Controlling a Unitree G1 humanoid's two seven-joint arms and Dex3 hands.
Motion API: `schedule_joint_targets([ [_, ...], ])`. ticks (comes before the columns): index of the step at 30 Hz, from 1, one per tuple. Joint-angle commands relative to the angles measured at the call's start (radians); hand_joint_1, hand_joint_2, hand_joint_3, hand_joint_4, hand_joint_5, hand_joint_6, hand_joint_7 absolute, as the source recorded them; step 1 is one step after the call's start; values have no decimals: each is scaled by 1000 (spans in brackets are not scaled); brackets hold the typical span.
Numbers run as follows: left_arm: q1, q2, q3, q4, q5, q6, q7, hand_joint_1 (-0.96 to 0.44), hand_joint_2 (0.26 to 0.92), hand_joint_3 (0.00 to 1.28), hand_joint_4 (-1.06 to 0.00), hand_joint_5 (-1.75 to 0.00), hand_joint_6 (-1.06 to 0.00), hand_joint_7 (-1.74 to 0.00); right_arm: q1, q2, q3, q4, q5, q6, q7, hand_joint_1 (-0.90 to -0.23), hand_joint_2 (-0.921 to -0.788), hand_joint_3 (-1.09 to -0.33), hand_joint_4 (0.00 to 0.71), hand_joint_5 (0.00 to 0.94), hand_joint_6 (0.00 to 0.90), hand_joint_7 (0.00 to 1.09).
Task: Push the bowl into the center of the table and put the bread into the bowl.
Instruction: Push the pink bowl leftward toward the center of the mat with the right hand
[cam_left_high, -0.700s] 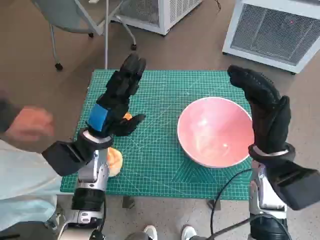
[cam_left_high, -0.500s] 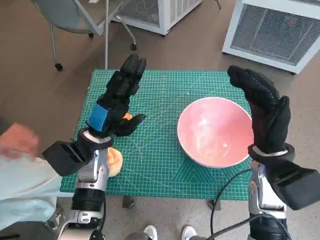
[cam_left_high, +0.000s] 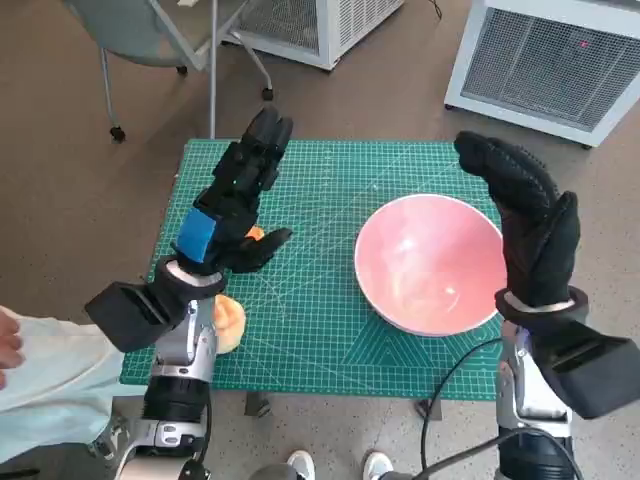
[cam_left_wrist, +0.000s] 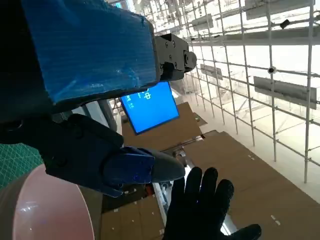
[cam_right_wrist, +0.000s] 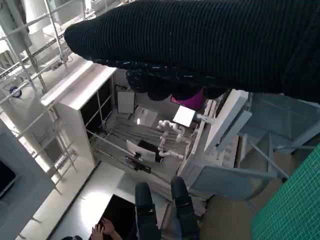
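While raised above the green cutting mat (cam_left_high: 330, 330), holds nothing: left hand (cam_left_high: 232, 200), black with blue tape across its back, fingers stretched forward close together, thumb apart to the side. Hangs over the mat's left part, well apart from the bowl. Same for the right hand (cam_left_high: 530, 225) in its black knitted glove: lifted, flat, fingers extended and close together, empty, poised just beside the right rim of the pink bowl (cam_left_high: 425, 265) without clearly touching it.

Sits on the right half of the mat, the bowl, upright and empty, its pale pink inside glossy with reflections. Lies near the mat's front left edge, the bread (cam_left_high: 228, 322), a pale orange roll, partly hidden under the left forearm. Peeks out beside the left thumb: a small orange bit (cam_left_high: 256, 233), too hidden to identify.

In the left wrist view, shows the blue tape large, the left thumb below it, the bowl's rim (cam_left_wrist: 45, 210) in a corner, and the gloved right hand (cam_left_wrist: 207, 210) beyond, fingers upright and slightly parted.

At the left edge of the head view, enters a person's pale blue clothing (cam_left_high: 50, 365). Beyond the table: a chair (cam_left_high: 150, 35) and 2 white grilled units (cam_left_high: 545, 60).
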Motion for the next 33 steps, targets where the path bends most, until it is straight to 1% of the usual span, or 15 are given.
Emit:
schedule_joint_targets([
  [1,-12,7,-3,7,5,-12,-2,-569,921,315,-22,-3,-131,-7,20,-1,-5,12,8,4,-3,-698,-921,-710,170,2,-1,461],
  [5,-10,7,-2,8,5,-13,-3,-569,921,315,-22,-3,-131,-7,33,-15,-23,13,24,-6,8,-698,-921,-710,169,2,-1,462],
  [8,-7,8,-1,4,4,-12,-3,-570,921,314,-23,-3,-132,-7,46,-42,-61,53,51,-42,26,-697,-921,-713,168,1,-1,461],
  [11,-6,9,0,3,4,-13,-2,-572,921,312,-24,-3,-133,-8,51,-57,-92,106,61,-86,32,-691,-921,-721,165,0,-1,459],
  [13,-5,10,2,5,3,-15,-3,-573,921,311,-24,-3,-133,-8,50,-59,-122,171,54,-132,12,-682,-921,-726,164,0,-1,459],
  [14,-4,11,4,7,2,-16,-4,-573,921,310,-24,-3,-133,-8,48,-56,-141,213,46,-159,-10,-680,-921,-727,164,0,-1,460],
  [17,-5,12,6,14,-1,-19,-6,-574,921,309,-25,-4,-134,-8,38,-46,-177,308,23,-221,-61,-666,-921,-729,168,2,1,473],
  [21,-8,11,8,21,2,-22,-1,-575,921,307,-27,-4,-135,-8,6,-34,-221,475,-14,-310,-154,-648,-921,-737,182,9,24,496],
  [24,-11,10,8,27,8,-26,5,-575,921,307,-27,-4,-135,-8,-22,-27,-238,588,-31,-362,-208,-638,-921,-747,192,13,40,509],
  [27,-13,9,6,29,15,-29,12,-578,921,308,-31,-5,-136,-8,-48,-22,-245,689,-41,-405,-252,-631,-921,-755,200,16,53,518],
  [30,-12,9,5,27,22,-31,19,-580,921,310,-33,-6,-137,-9,-75,-21,-250,800,-44,-442,-280,-628,-921,-760,204,17,59,521],
  [33,-12,11,4,25,29,-32,25,-580,921,311,-35,-6,-137,-8,-98,-22,-250,888,-43,-465,-293,-626,-921,-765,205,16,69,524],
])
